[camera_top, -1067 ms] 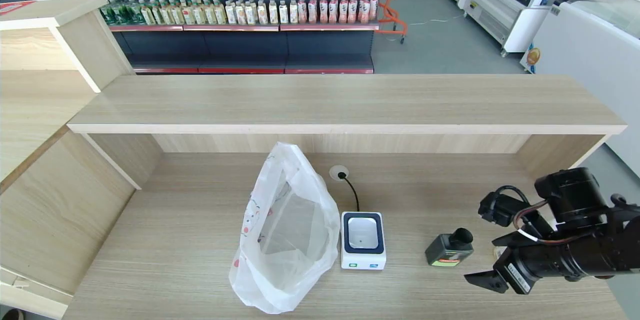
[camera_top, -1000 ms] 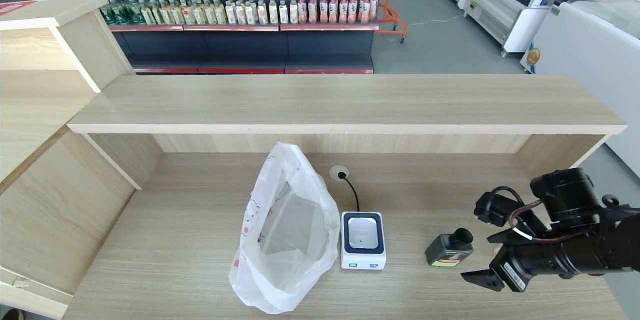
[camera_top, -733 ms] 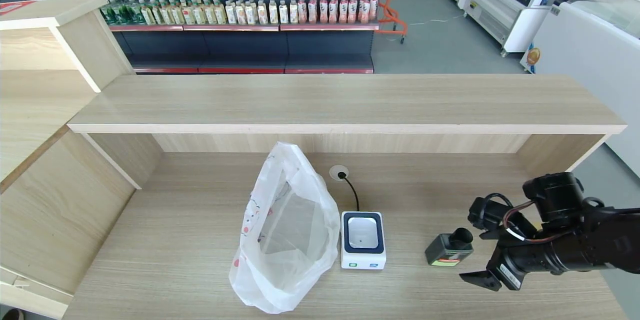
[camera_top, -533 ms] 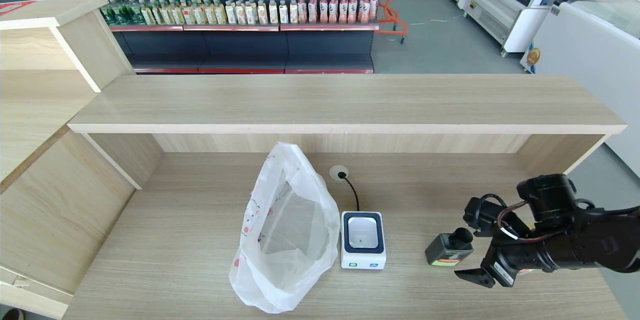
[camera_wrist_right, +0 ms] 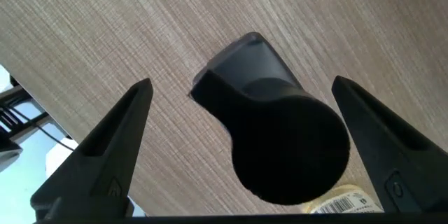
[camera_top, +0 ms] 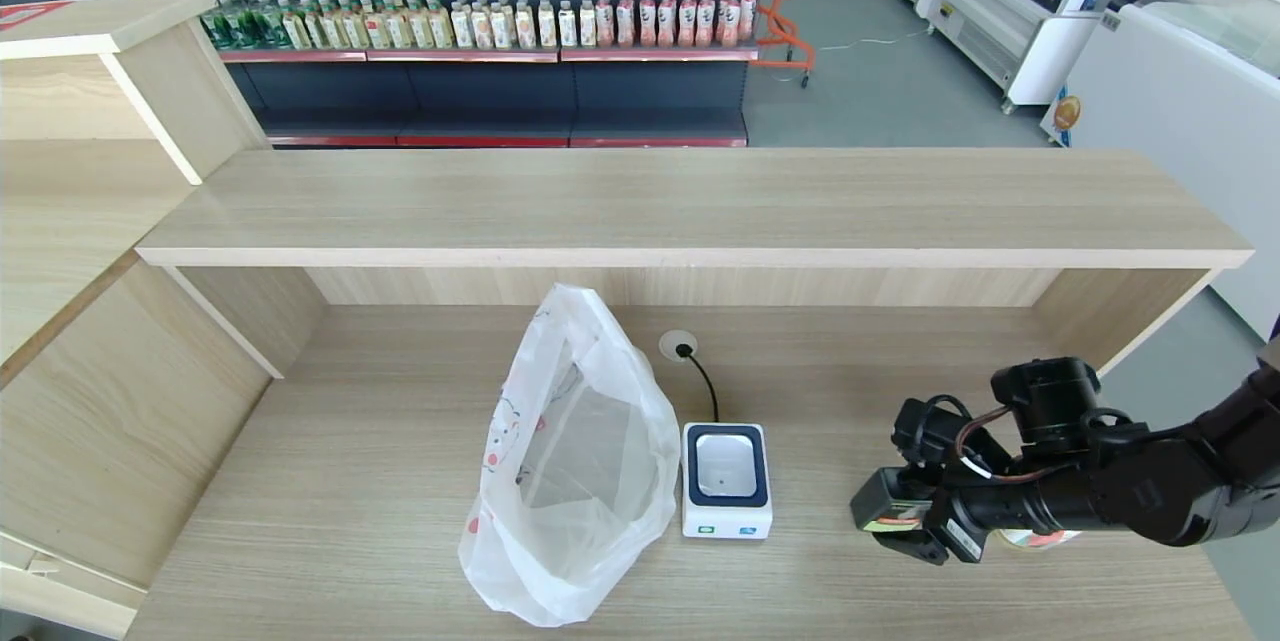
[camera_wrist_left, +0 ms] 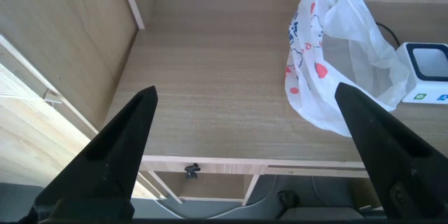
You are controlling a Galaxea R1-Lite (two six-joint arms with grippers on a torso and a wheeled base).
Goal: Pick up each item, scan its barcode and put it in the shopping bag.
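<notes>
A dark bottle [camera_top: 874, 501] with a black cap lies on the wooden counter [camera_top: 380, 481], right of the scanner [camera_top: 727, 481]. My right gripper [camera_top: 903, 513] is open over the bottle and hides its cap. In the right wrist view the bottle [camera_wrist_right: 262, 122] lies between the spread fingers [camera_wrist_right: 105, 161], touching neither, and my right gripper [camera_wrist_right: 255, 150] holds nothing. The white shopping bag [camera_top: 570, 461] stands open to the left of the scanner. My left gripper [camera_wrist_left: 245, 154] hangs open above the counter's near edge, with the bag [camera_wrist_left: 336, 63] ahead of it.
A round labelled item [camera_top: 1030, 539] lies partly hidden under my right arm; its barcode label [camera_wrist_right: 343, 203] shows beside the bottle. The scanner's cable runs back to a grommet [camera_top: 678, 345]. A raised shelf [camera_top: 690, 206] closes off the counter's far side and a side panel [camera_top: 120, 391] its left.
My right arm has moved left and down, so its open gripper, which was to the right of the dark bottle, now straddles it. The bottle, bag and scanner have not moved.
</notes>
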